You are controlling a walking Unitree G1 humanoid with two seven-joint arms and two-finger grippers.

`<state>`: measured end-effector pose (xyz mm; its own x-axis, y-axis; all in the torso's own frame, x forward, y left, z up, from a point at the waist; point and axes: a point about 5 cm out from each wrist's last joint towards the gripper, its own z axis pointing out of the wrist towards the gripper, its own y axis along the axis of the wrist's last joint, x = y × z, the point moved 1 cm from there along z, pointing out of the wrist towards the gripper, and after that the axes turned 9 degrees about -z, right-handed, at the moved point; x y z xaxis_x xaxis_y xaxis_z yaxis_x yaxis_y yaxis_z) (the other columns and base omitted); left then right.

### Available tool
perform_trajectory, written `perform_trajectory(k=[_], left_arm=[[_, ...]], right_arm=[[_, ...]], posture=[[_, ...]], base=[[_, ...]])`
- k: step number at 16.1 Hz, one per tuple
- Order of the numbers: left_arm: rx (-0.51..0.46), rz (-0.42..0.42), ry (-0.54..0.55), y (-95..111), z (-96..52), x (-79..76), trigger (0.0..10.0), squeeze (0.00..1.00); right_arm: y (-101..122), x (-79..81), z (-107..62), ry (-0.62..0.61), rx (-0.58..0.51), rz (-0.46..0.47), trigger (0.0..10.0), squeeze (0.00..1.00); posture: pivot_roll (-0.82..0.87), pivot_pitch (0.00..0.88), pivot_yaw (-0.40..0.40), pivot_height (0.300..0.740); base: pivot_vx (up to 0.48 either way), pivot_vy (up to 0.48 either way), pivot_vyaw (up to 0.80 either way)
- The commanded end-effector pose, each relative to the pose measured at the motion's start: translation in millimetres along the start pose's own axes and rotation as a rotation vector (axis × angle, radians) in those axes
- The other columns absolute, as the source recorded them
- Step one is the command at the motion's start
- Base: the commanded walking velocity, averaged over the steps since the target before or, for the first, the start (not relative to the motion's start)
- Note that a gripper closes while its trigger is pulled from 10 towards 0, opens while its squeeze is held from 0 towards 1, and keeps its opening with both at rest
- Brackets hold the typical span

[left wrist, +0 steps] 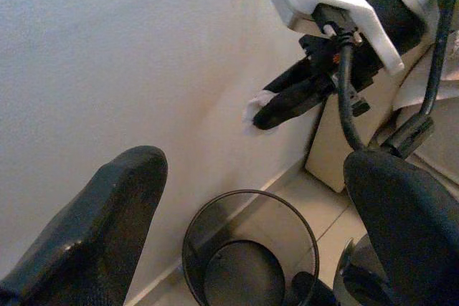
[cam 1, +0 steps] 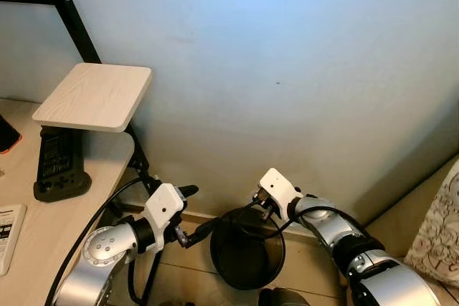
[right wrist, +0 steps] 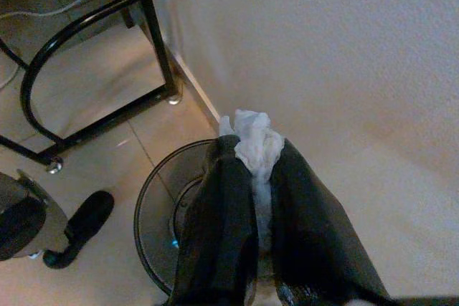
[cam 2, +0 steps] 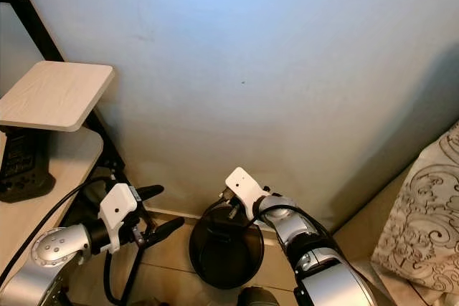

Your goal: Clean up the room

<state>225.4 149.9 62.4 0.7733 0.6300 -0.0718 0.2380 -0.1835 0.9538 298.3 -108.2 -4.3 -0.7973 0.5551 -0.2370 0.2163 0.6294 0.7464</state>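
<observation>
Right gripper: you see the right gripper (right wrist: 262,177) with its two black fingers pressed together on a crumpled white tissue (right wrist: 254,141); in the left eye view it sits low and centre, at the far rim of the bin.
Tissue: pinched between those fingers, its white tuft poking past the tips, hanging over the bin's opening close to the wall.
Bin: a round black wire bin (cam 1: 244,252) stands on the tiled floor at the bottom centre of the frame, tight against the skirting.
Left gripper: your left gripper (cam 1: 192,213) is lower left of the frame, fingers spread apart and holding nothing, just left of the bin.
Wall: a pale blue wall (cam 1: 287,69) fills the upper frame, directly behind the bin.
Shelf: a light wooden shelf (cam 1: 93,94) on a black metal frame sits upper left, with a dark device (cam 1: 61,163) under it on the desk.
In the way: black frame legs and a cable (right wrist: 79,48) stand on the floor beside the bin; a patterned cloth (cam 2: 423,206) lies at the right edge.
</observation>
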Motion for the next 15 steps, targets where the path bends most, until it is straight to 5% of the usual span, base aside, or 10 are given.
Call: perform_trajectory(k=[1,15], left_arm=[[0.009,0.014,-0.013,-0.1,1.6,0.3,10.0,0.0],[0.007,0.006,-0.002,-0.9,-2.3,-1.0,10.0,0.0]], right_arm=[[2.3,-0.2,1.5,0.009,0.005,0.021,10.0,1.0],[-4.3,9.3,1.6,0.055,0.015,0.038,10.0,1.0]], posture=[[-0.08,0.061,0.022,0.74],[-0.07,0.077,0.017,0.74]], base=[[0.0,0.0,0.0],[0.0,0.0,0.0]])
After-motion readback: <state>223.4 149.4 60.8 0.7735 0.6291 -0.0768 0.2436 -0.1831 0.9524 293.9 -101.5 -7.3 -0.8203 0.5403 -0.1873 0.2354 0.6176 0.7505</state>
